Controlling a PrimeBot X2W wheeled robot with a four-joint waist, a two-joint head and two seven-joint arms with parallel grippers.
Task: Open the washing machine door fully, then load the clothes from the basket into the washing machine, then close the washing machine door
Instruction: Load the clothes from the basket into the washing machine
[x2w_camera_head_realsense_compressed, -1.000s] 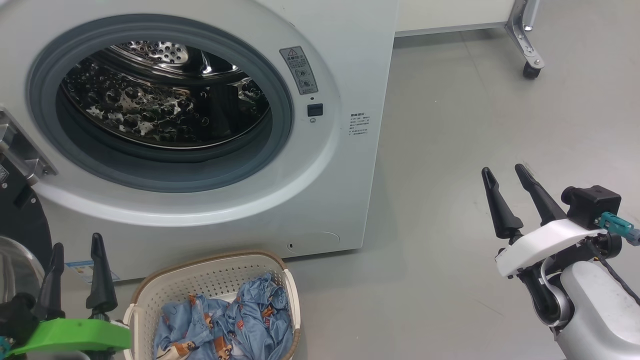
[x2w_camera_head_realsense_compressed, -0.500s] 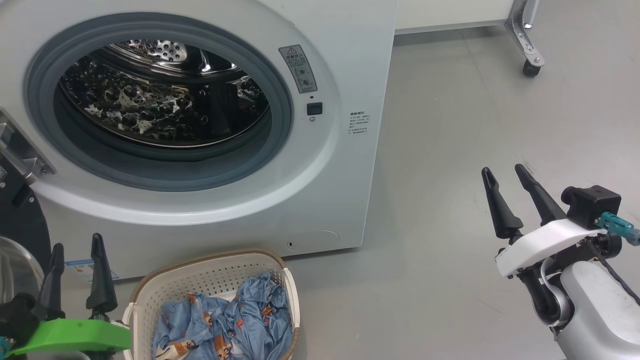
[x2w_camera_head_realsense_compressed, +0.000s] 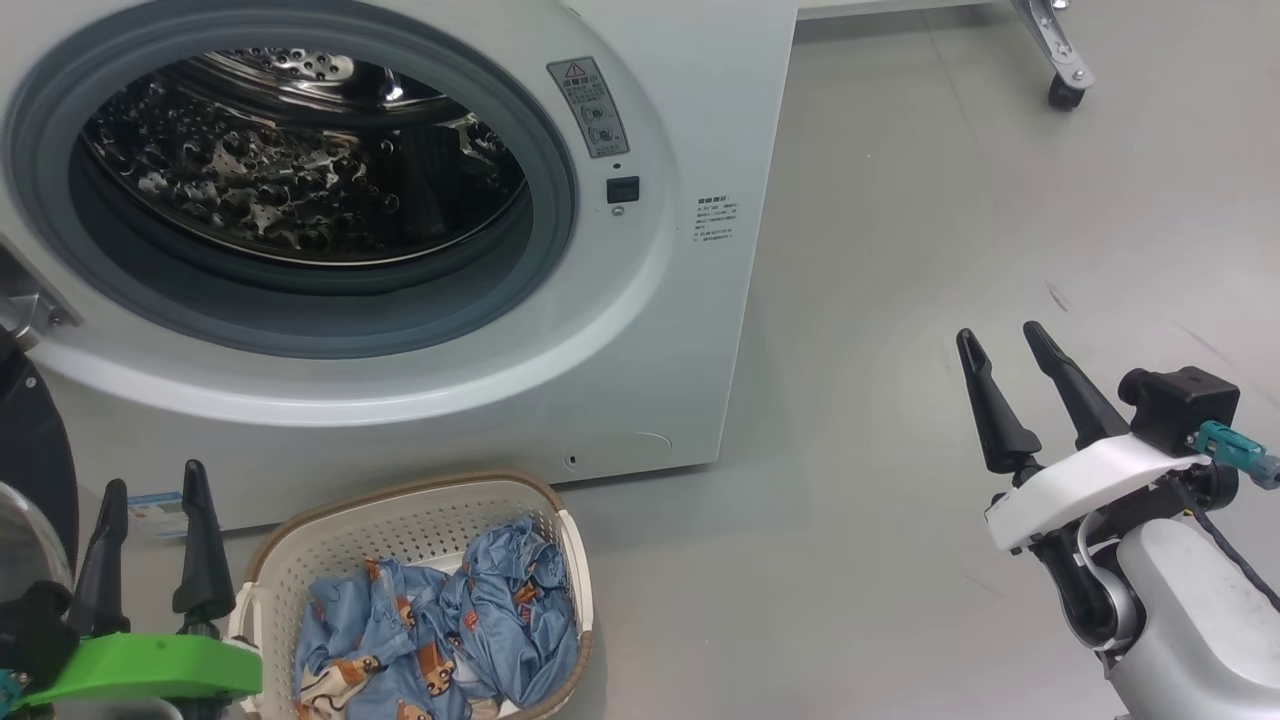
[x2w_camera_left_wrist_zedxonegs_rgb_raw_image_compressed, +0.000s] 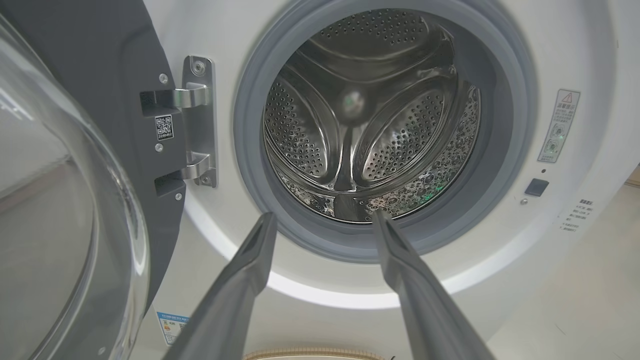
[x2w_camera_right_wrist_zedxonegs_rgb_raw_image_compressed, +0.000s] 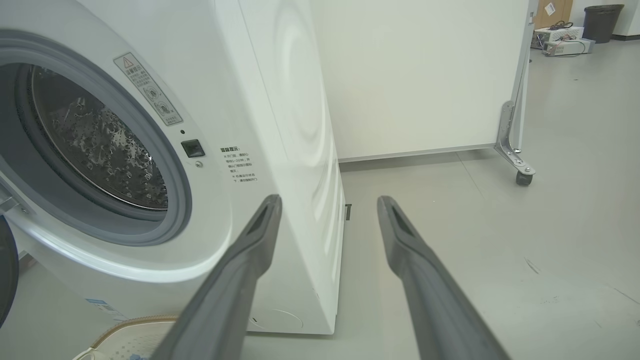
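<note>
Light blue printed clothes (x2w_camera_head_realsense_compressed: 440, 640) in cream perforated basket (x2w_camera_head_realsense_compressed: 400, 497) lie just right of left end effector (x2w_camera_head_realsense_compressed: 153, 478). Right end effector (x2w_camera_head_realsense_compressed: 998, 330) is farther; both stand apart, empty.

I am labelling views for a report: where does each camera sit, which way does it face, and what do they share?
Head view: on the head, looking forward and down at the washing machine and basket; left gripper and right gripper show, open.
Left wrist view: on the left wrist, facing into the drum, door at left; own gripper.
Right wrist view: on the right wrist, facing the machine's corner and floor; own gripper.
Shared: all three see the drum.
</note>
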